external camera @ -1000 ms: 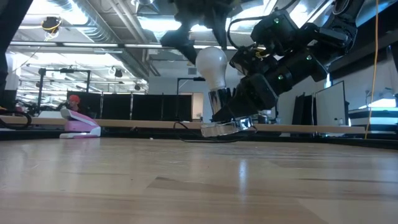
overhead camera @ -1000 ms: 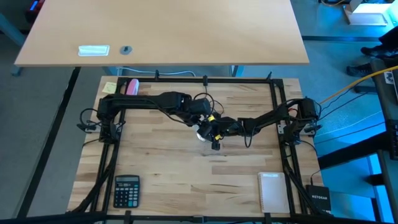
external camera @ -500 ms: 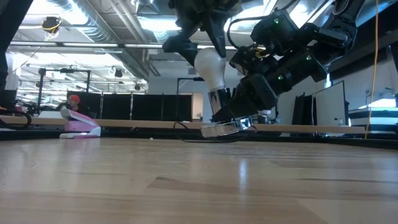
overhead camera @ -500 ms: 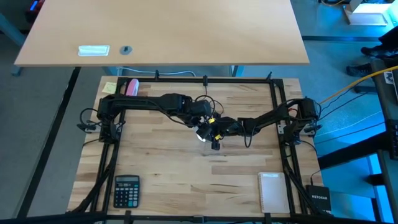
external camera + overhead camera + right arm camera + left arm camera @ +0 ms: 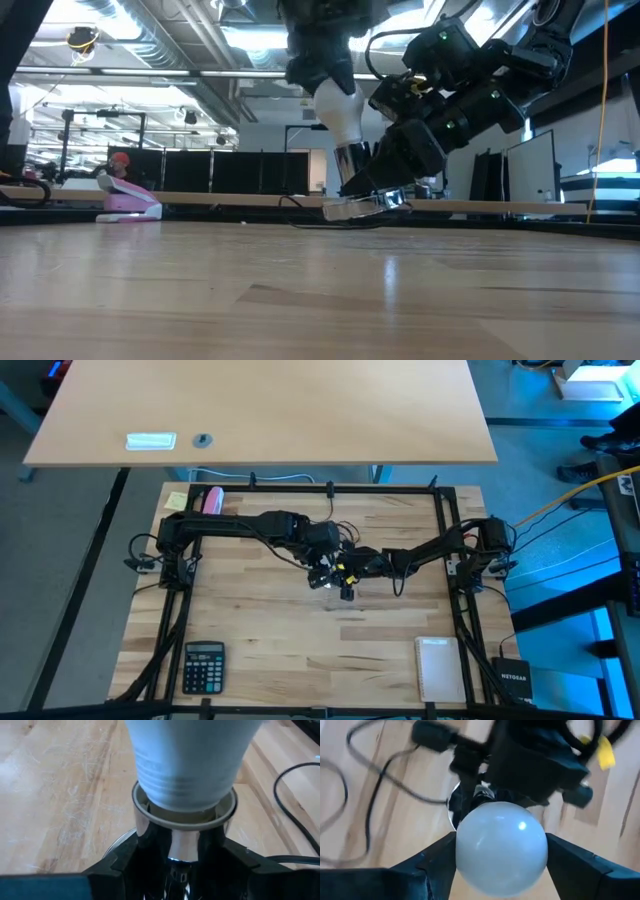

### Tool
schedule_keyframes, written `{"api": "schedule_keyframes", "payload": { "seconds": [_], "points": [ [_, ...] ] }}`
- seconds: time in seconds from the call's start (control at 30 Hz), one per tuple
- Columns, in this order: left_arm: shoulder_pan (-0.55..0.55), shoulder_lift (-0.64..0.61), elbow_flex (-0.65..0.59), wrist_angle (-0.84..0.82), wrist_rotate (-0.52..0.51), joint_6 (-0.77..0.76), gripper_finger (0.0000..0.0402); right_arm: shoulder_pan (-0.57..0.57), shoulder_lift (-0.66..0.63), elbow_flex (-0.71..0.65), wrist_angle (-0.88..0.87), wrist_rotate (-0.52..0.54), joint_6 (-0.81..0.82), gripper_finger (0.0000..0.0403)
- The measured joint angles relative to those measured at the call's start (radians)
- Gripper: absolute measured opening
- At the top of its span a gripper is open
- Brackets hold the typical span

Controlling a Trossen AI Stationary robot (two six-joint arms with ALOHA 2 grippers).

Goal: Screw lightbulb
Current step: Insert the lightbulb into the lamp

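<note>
Lightbulb (image 5: pixel 338 110): white globe, base seated in the silver socket (image 5: pixel 366 205) at table centre, tilted slightly toward eleven o'clock in the low view. My left gripper (image 5: pixel 500 851) is closing with its fingers astride the globe at three and nine o'clock across its widest girth; my right gripper (image 5: pixel 180 851) is clamped on the socket's collar just below. Judged light, slippery and fragile, so best taken at the globe's equator with gentle pressure, never the neck.
</note>
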Motion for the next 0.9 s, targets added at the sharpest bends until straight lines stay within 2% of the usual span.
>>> {"api": "schedule_keyframes", "payload": {
  "seconds": [0.2,0.4,0.57,0.67,0.9],
  "points": [
    [-0.001,0.011,0.0,0.02,0.011,0.317,0.0252,0.0,0.002,0.008,-0.01,-0.037,-0.002,0.018],
    [0.0,0.03,-0.002,0.042,0.018,0.758,0.0255,0.0,0.002,0.008,-0.045,-0.037,-0.029,0.018],
    [0.006,0.052,-0.003,0.05,0.016,1.019,0.0255,-0.001,0.002,0.008,-0.087,-0.034,-0.045,0.018],
    [0.008,0.055,-0.003,0.047,0.012,1.057,0.0259,-0.001,0.002,0.01,-0.097,-0.028,-0.046,0.018],
    [0.005,0.053,-0.002,0.072,-0.011,0.95,0.0303,-0.001,0.0,0.012,-0.109,-0.035,-0.033,0.018]
  ]
}}
